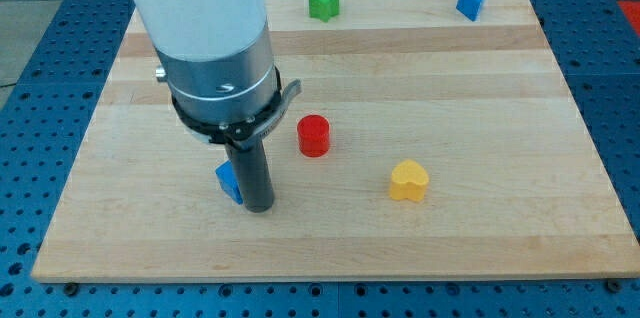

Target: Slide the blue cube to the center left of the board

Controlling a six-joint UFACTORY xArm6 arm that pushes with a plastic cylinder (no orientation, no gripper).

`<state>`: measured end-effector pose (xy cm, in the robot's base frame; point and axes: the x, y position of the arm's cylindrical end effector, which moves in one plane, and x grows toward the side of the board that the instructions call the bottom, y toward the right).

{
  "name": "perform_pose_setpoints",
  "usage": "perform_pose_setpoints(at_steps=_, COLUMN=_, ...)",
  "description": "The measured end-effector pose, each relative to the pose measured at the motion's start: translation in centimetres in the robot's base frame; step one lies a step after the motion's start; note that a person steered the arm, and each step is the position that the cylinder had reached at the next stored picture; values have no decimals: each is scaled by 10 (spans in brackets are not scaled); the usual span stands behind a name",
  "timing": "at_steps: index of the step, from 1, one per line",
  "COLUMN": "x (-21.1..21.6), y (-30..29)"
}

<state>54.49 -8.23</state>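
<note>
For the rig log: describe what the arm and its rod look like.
The arm is a thick, glossy white cylinder. Below it sits a silver-grey metal collar with a small bolt on its left side, ringed at the bottom by a black clamp band with a grey tab on the right. A straight dark grey rod hangs from it, ending in my tip. No cables or markings show.

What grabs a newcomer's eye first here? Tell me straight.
The big white and grey arm fills the view's upper left, its dark rod coming down to my tip on the wooden board. The blue cube sits right against the rod's left side, partly hidden. The red cylinder and yellow heart stand out to the right.
</note>
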Motion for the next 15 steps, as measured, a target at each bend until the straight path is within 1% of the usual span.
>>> perform_pose_setpoints(at_steps=1, x=-13, y=-1)
perform_pose_setpoints(at_steps=3, x=-20, y=-35)
perform_pose_setpoints(at_steps=5, x=-47, y=-38)
perform_pose_setpoints(at_steps=7, x=-48, y=-80)
perform_pose_setpoints(at_steps=9, x=-61, y=-103)
perform_pose_setpoints(at_steps=11, x=-92, y=-109)
perform_pose_setpoints(at_steps=12, x=-99, y=-120)
perform_pose_setpoints(at_steps=14, x=-99, y=-150)
perform_pose_setpoints(at_steps=15, x=-104, y=-153)
